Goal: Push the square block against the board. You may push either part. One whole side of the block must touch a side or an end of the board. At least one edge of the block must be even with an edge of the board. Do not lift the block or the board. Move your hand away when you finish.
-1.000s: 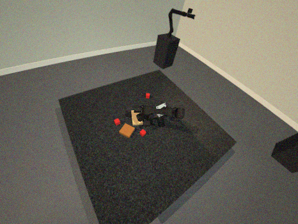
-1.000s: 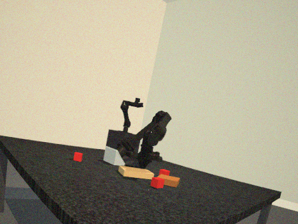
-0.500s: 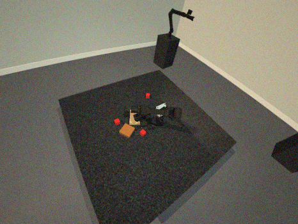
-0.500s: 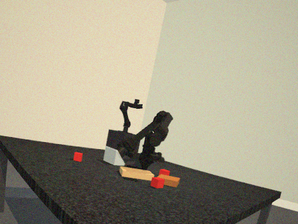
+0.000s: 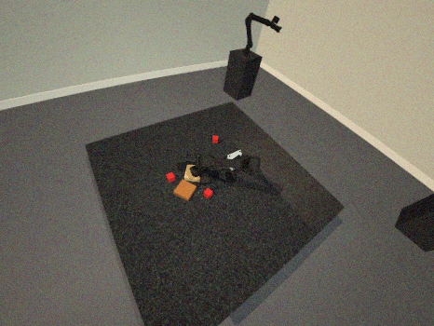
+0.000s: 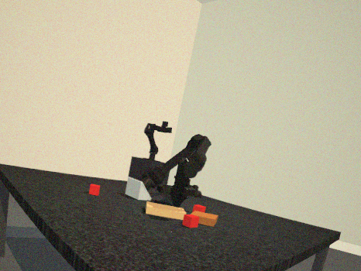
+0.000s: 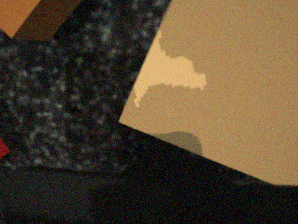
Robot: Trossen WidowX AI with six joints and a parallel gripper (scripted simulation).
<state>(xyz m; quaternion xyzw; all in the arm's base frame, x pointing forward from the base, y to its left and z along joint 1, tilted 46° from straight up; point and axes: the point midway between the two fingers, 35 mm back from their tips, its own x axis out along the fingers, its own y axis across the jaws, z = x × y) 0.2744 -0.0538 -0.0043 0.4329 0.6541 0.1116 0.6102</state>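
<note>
Square block [image 5: 185, 190] [image 6: 205, 218] [image 7: 15, 14]: one; one board [image 5: 190, 175] [image 6: 164, 210] [image 7: 225, 100]; three red cubes [image 5: 208, 193] [image 6: 190, 221] [image 7: 2, 149].

Dark speckled tabletop [image 5: 196, 261] [image 6: 128, 240] carried an orange-brown square block [image 5: 184, 190] [image 6: 206, 218] [image 7: 15, 15], a pale tan wooden board [image 5: 189, 175] [image 6: 164, 210] [image 7: 240, 100] near it, a light grey angular piece [image 5: 234, 155] [image 6: 136, 189], and three small red cubes, two near the block, one well apart [image 5: 215, 139] [image 6: 94, 190].
</note>
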